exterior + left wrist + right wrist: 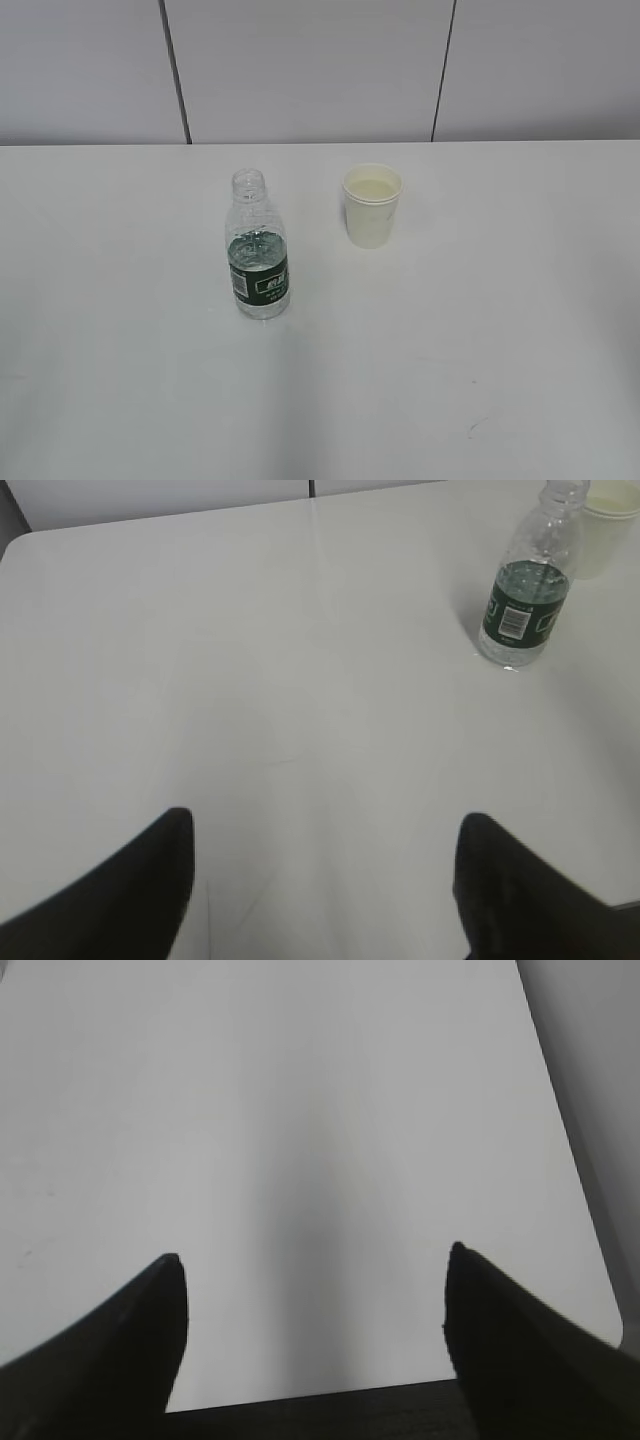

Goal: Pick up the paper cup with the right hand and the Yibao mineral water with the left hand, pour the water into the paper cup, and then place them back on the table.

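We saw the Yibao mineral water [259, 250] standing upright and uncapped on the white desk [480, 380], its dark green label band around the lower body and water reaching about the top of that band. The paper cup [372, 205] stood upright to its right and a little farther back, near the bottle but apart from it, its cream inside showing. In the exterior view neither arm appeared. In the left wrist view the left pincer [325, 880] hung over bare desk with its two black fingers [130, 890] spread wide and nothing between them; the bottle [525, 595] lay well ahead of it toward the upper right, with the cup [610, 535] just behind the bottle at the frame's edge. In the right wrist view the right pincer [315, 1330] was likewise open and empty, its fingers [520, 1330] wide apart above the near edge of the desk [300, 1110], tilted down toward the plain surface; neither bottle nor cup showed there.
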Available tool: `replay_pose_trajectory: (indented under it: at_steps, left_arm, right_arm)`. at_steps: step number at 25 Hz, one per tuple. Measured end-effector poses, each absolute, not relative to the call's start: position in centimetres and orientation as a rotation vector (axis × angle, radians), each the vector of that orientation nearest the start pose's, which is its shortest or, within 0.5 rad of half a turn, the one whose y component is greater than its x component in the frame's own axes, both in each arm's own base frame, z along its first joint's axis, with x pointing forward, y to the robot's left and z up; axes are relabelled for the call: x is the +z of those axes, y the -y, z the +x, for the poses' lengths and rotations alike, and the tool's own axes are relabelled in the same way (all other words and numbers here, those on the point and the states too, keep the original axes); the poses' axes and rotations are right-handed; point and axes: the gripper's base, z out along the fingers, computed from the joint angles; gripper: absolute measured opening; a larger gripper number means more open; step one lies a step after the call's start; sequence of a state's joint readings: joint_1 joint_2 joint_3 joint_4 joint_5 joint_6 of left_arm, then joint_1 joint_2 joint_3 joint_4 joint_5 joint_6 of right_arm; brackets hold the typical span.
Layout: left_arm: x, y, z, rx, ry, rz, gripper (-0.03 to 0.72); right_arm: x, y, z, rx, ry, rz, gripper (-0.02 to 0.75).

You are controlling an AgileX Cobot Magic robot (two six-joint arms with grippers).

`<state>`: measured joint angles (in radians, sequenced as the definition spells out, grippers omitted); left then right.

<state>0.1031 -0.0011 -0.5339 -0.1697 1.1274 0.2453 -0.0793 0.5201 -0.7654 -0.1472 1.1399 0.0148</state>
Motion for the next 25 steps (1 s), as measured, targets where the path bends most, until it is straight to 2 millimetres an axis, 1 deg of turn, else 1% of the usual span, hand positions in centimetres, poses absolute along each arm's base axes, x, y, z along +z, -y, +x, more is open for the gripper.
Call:
replay_pose_trajectory:
  at_steps: [4, 9, 10, 12, 17, 25]
  left_arm:
    - [28.2, 1.5, -1.1, 0.011, -2.057, 0.165, 0.499]
    - [28.2, 1.5, -1.1, 0.011, -2.057, 0.165, 0.499]
    - [28.2, 1.5, -1.1, 0.011, -2.057, 0.165, 0.499]
    - [28.2, 1.5, -1.1, 0.011, -2.057, 0.165, 0.499]
    - [28.2, 1.5, -1.1, 0.01, -2.057, 0.165, 0.499]
    - [28.2, 1.5, -1.1, 0.007, -2.057, 0.165, 0.499]
  right_arm:
    - [31.1, 1.6, 4.4, -0.218, -2.349, 0.104, 0.591]
    - [28.1, 1.2, 2.6, -0.19, -2.324, 0.104, 0.591]
    - [27.7, 1.1, 2.3, -0.177, -2.315, 0.098, 0.591]
    - [27.4, 1.0, 1.8, -0.167, -2.291, 0.089, 0.589]
    - [27.5, 0.8, 0.8, -0.156, -2.22, 0.09, 0.588]
    - [27.1, 0.2, -0.6, -0.129, -2.139, 0.017, 0.587]
